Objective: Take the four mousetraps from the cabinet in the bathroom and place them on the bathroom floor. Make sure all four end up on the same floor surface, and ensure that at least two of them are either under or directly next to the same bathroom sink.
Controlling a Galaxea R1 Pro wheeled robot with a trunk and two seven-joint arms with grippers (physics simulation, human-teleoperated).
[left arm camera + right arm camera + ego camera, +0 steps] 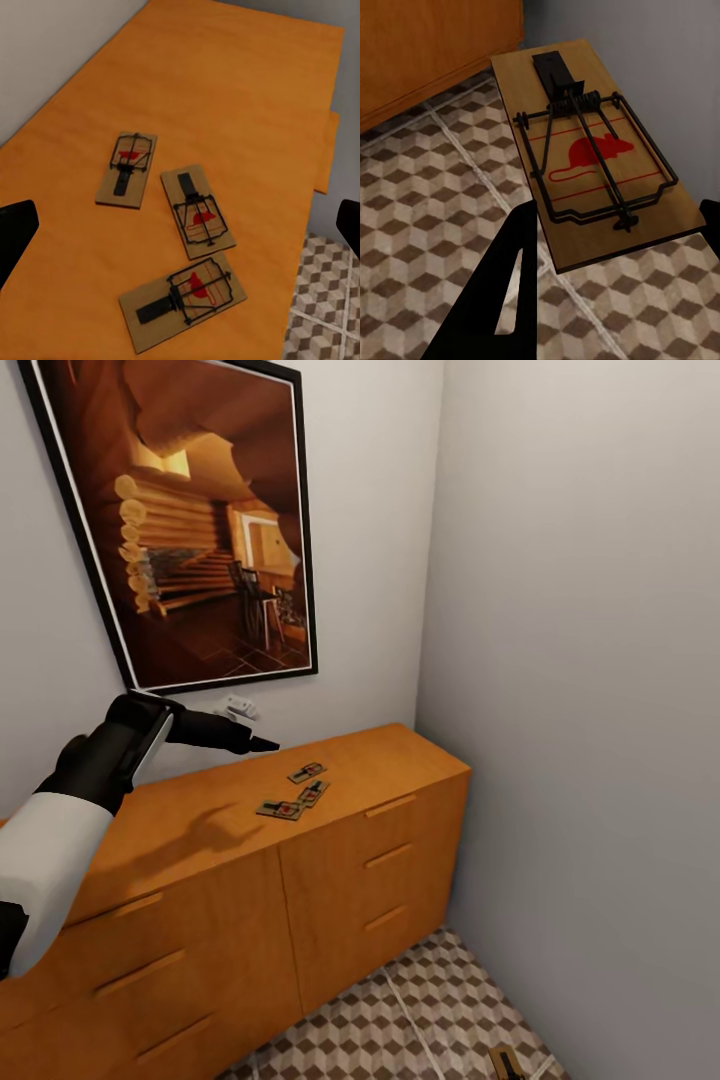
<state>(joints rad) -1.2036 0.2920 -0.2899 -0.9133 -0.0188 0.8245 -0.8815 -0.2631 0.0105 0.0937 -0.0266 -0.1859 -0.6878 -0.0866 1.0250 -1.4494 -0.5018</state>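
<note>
A large framed picture [185, 520] hangs on the pale wall [370, 510], tilted in the head view. Its frame is black with a thin white inner border, and the print shows a warm orange-brown log-cabin interior with stacked logs, a tiled floor and dark chairs at a table. Just below the picture's lower edge, a small white fitting [240, 708] is fixed to the same wall. To the right of the picture, a second plain grey-white wall [590, 660] meets the first at a corner.
</note>
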